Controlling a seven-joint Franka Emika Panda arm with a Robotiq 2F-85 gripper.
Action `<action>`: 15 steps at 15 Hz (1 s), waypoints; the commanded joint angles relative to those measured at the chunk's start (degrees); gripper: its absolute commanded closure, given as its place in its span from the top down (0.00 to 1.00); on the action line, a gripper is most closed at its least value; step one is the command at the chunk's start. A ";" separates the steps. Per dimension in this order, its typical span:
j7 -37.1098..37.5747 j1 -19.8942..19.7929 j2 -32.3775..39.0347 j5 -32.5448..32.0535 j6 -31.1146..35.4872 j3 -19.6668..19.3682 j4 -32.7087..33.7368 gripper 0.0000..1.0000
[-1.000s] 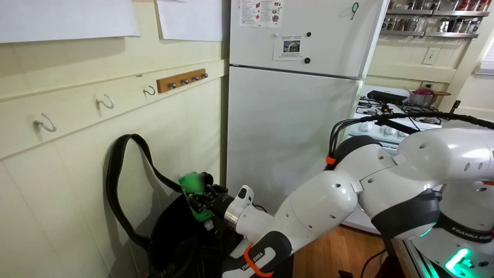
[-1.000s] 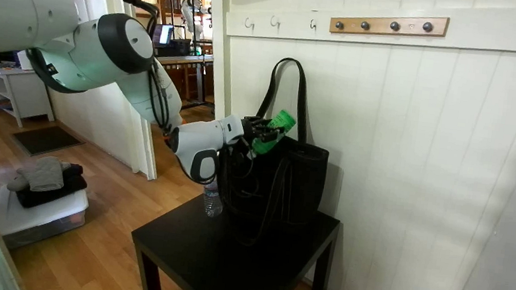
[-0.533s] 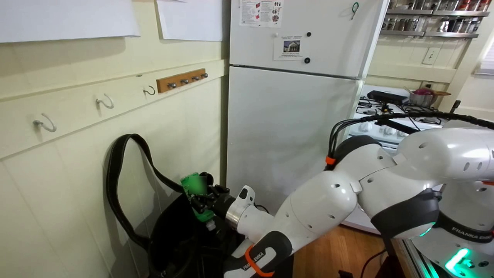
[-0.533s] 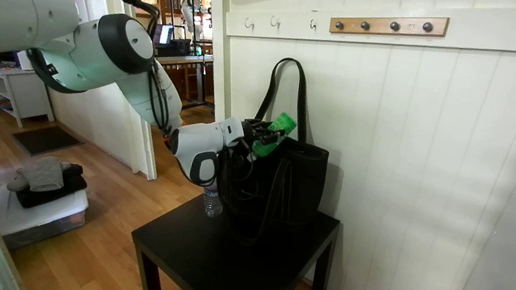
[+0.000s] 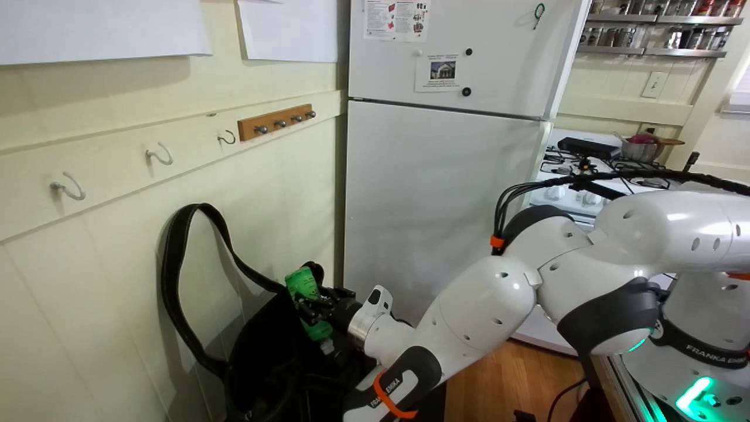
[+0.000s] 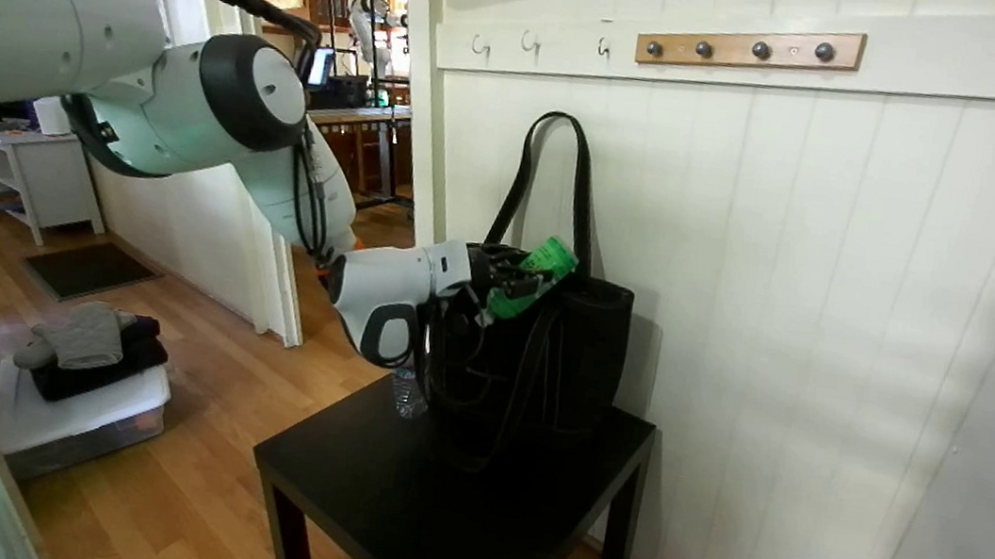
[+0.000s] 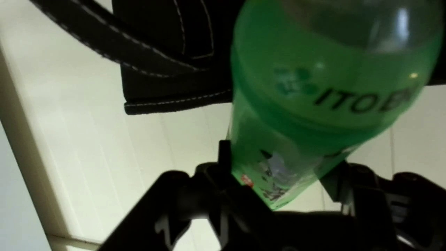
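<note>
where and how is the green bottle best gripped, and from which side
Probably around the middle of the green bottle, from the side away from the wall, where the gripper holds it: the body is roughly cylindrical there, and it tilts with its narrower, clear end low, by the black bag.

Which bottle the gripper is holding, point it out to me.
The green bottle, held tilted by the gripper; the clear bottle sets itself apart by standing ungripped on the black table.

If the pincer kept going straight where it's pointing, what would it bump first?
Probably the pale wall, though the pincer or the green bottle it grips might brush the raised black strap first; depth is unclear.
</note>
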 commanded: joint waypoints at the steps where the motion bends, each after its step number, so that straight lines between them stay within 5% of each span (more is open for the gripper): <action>1: 0.64 0.00 0.00 1.32 1.18 -0.32 -0.53 0.36; 15: 0.16 -2.26 0.42 2.12 1.18 3.17 3.59 0.36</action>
